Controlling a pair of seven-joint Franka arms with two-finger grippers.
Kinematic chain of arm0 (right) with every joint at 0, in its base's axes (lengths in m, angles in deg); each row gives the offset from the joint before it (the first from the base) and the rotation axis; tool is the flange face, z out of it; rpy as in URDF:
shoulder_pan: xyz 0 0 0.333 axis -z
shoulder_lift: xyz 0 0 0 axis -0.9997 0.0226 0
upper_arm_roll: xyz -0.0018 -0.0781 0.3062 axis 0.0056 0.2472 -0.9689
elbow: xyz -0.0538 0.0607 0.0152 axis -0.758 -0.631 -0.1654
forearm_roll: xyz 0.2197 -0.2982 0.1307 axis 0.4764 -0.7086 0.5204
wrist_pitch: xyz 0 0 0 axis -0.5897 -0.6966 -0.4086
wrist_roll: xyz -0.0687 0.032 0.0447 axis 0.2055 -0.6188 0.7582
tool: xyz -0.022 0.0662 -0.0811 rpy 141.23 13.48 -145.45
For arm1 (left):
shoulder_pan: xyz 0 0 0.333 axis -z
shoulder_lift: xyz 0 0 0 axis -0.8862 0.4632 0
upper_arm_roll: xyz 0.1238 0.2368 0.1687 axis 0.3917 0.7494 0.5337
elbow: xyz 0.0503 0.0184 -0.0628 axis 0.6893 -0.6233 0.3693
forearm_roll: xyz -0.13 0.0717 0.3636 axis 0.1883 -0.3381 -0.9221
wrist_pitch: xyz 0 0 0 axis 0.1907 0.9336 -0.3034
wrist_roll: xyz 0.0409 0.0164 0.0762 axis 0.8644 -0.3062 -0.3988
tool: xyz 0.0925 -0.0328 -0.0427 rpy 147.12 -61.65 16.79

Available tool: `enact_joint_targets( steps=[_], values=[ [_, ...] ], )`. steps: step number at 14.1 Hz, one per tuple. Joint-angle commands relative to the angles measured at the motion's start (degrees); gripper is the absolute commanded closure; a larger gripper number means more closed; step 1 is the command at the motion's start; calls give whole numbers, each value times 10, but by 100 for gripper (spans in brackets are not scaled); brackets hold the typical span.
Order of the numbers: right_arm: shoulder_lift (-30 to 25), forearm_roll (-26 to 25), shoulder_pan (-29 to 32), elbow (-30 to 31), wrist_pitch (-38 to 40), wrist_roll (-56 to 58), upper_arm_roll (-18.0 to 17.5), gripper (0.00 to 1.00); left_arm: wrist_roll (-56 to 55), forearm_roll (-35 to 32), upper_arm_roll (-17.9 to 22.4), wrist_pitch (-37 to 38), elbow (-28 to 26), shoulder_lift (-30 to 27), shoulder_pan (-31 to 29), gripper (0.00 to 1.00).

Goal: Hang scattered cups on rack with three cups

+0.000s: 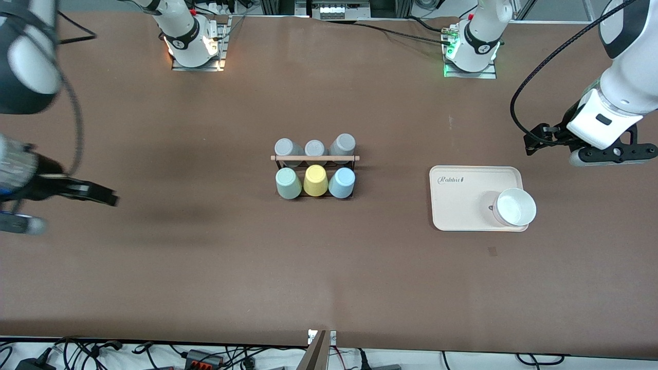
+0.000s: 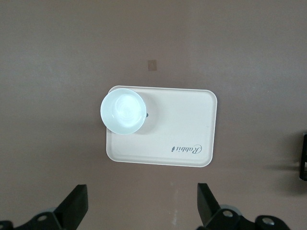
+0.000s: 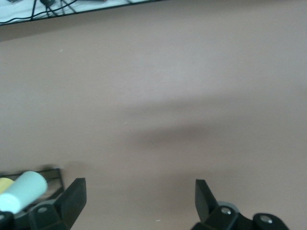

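The cream tray (image 1: pixel 462 205) lies toward the left arm's end of the table, carrying a white bowl (image 1: pixel 515 206) on its corner nearest the front camera. At mid-table the rack (image 1: pixel 314 159) holds three grey cups in its farther row and the mint cup (image 1: pixel 288 183), a yellow cup (image 1: pixel 315 180) and the blue cup (image 1: pixel 342 183) in the nearer row, so the hanging looks finished (nothing seems left scattered). The left gripper (image 2: pixel 143 207) hangs spread and empty above the tray; the right gripper (image 3: pixel 139 203), also spread and empty, hangs over bare table at the right arm's end. Next, probably only retreat; nothing obstructs.

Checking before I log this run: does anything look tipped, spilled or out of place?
Nothing stands out. Six cups sit on the rack, mint cup and blue cup included; a white bowl overhangs the tray edge.
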Motion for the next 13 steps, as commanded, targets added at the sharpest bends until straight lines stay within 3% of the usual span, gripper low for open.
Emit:
enact_joint_targets(
  steps=[1,6,9,13],
  values=[
    [-56,-6,30,64,-9,66,-10,0,18,11,0,-5,-8,-10,-5,0],
    [-130,-43,30,140,-38,76,-9,0,18,11,0,-5,-9,-10,-5,0],
    [-149,-43,33,170,-43,77,-9,0,18,11,0,-5,-9,-10,-5,0],
    [-218,-43,33,263,-56,89,-9,0,18,11,0,-5,-9,-10,-6,0]
  ],
)
